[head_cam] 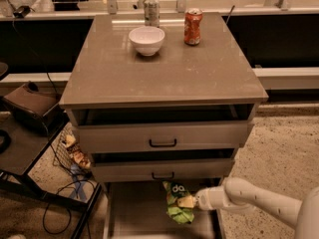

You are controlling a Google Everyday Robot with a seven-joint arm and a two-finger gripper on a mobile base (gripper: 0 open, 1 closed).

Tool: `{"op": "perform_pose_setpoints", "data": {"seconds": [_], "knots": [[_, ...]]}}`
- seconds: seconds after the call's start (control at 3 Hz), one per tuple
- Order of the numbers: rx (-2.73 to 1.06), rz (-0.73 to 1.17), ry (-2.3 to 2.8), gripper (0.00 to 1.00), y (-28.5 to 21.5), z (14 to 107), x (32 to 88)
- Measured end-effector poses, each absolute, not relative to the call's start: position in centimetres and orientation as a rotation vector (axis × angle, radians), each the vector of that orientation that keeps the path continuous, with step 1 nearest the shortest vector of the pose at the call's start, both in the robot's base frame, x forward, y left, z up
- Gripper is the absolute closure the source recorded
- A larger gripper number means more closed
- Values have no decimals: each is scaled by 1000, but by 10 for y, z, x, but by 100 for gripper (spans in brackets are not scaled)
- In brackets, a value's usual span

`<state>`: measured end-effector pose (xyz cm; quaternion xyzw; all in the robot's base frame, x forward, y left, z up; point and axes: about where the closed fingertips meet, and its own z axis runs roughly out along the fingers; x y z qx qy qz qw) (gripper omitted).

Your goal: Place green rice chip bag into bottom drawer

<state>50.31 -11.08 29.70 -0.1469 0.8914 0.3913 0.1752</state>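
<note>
The green rice chip bag (176, 203) hangs crumpled over the open bottom drawer (134, 218), just in front of the lower grey drawer front. My gripper (188, 201) reaches in from the right on a white arm and is shut on the bag's right side, holding it above the drawer's flat floor. The bag's white lettering shows near its top. Whether the bag touches the drawer floor cannot be told.
A white bowl (146, 40), an orange soda can (193, 27) and a silver can (151, 10) stand on the cabinet top (164, 78). Two grey drawer fronts with black handles (162, 143) sit above the open drawer. A wire rack with cables (70, 156) stands at the left.
</note>
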Motion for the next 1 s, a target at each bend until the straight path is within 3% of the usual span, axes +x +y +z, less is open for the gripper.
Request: {"op": "perform_pose_setpoints", "data": {"seconds": [0.33, 0.67, 1.0], "knots": [[-440, 984, 2560, 100, -109, 279, 462], [-419, 923, 2572, 84, -107, 267, 452], [-421, 927, 2572, 53, -106, 267, 452]]}}
